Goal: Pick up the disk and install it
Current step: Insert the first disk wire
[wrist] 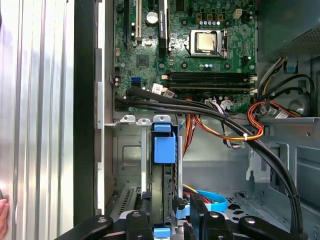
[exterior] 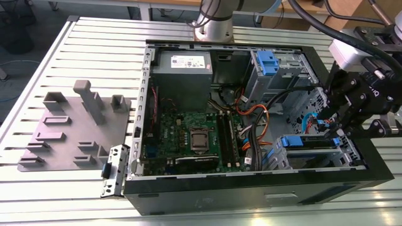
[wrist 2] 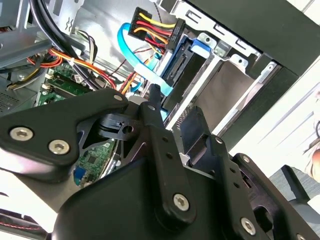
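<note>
I have the gripper point(exterior: 334, 132) down inside the open computer case point(exterior: 251, 195), at the exterior view's right end, over the drive cage point(exterior: 326, 155). The disk point(exterior: 301, 141) is already in that cage, standing on edge in its slot. In the first wrist view I see its blue rail and latch point(wrist: 164, 147) facing up between the cage walls. In that same view the gripper point(wrist: 167, 222) sits right over the near end of the disk. I cannot tell whether the fingers are clamped on it or parted just clear of it.

In the second wrist view a light-blue data cable point(wrist 2: 131, 55) loops past the gripper point(wrist 2: 185, 122). A connector on yellow, red and black wires point(wrist 2: 150, 25) hangs close beside the cage.

The motherboard point(exterior: 188, 136) lies flat in the middle of the case, its processor socket point(wrist: 206, 42) filled. Black cables point(wrist: 200, 107) run across between the motherboard and the cage. The grey power-supply box point(exterior: 185, 70) sits at the far end of the case, and a second blue latch point(exterior: 267, 63) stands in the bay next to it.

The case rests on a slatted metal desk point(exterior: 94, 47). A grey fixture plate point(exterior: 69, 132) with upright blocks lies well apart, toward the exterior view's left.
</note>
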### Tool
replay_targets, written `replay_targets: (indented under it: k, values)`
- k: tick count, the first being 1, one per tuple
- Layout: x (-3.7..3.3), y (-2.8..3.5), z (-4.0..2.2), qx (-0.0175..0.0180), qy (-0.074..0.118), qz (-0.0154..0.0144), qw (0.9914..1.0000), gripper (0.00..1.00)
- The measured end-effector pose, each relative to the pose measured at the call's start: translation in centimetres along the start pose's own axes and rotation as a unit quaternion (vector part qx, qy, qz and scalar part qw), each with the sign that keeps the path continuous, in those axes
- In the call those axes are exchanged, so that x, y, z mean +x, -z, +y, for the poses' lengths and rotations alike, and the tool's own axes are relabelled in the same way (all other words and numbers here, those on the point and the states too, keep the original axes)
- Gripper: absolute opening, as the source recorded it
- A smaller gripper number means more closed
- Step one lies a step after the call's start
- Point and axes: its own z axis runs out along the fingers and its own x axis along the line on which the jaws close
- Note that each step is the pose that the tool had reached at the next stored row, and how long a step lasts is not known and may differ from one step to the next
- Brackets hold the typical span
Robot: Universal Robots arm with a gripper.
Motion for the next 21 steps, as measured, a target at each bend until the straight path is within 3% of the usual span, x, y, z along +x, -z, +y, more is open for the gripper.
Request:
replay_targets:
  k: [21]
  values:
    - [0.02,-0.44,-0.26,0.0,0.0,0.0002,1.0,0.44]
